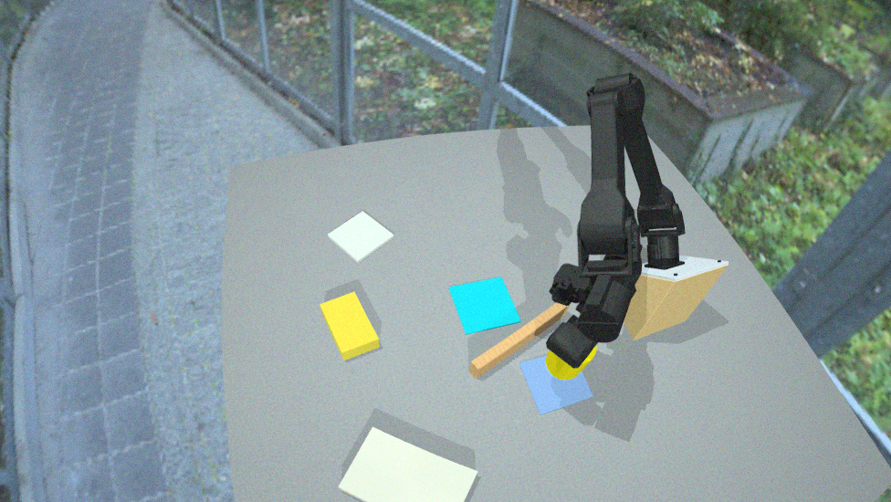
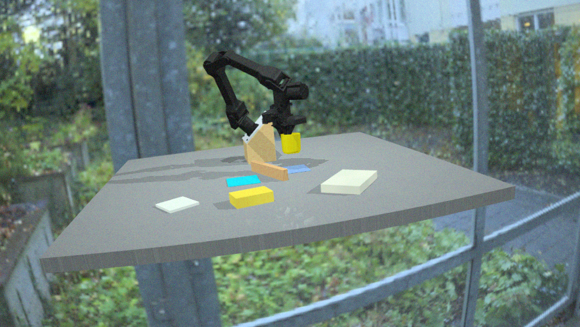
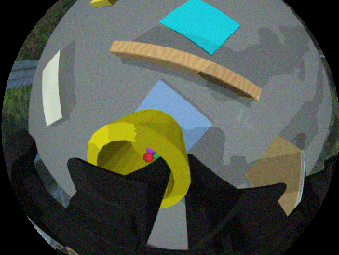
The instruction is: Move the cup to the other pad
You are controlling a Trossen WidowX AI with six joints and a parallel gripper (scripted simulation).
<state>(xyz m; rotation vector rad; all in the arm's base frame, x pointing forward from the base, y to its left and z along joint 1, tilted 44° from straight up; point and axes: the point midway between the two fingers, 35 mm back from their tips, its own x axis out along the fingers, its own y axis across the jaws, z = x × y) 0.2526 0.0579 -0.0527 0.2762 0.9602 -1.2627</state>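
cup's up off the table, pinched by the gripper above the pale blue pad

going left to right in the top view: white tile [image 1: 360, 235], yellow block [image 1: 349, 325], cream slab [image 1: 406, 470] near the front edge, cyan pad [image 1: 484, 305], then the wooden bar [image 1: 517, 339] lying between the cyan pad and the pale blue pad [image 1: 551, 390]. the gripper [image 1: 571, 350] has its fingers clamped on the rim of the yellow cup [image 1: 566, 369], which hangs upright in the air over the pale blue pad, clear of the table [image 2: 405, 178] in the exterior view. wrist view shows marbles [image 3: 149, 156] inside the cup. tan wedge base [image 1: 670, 298] sits furthest right
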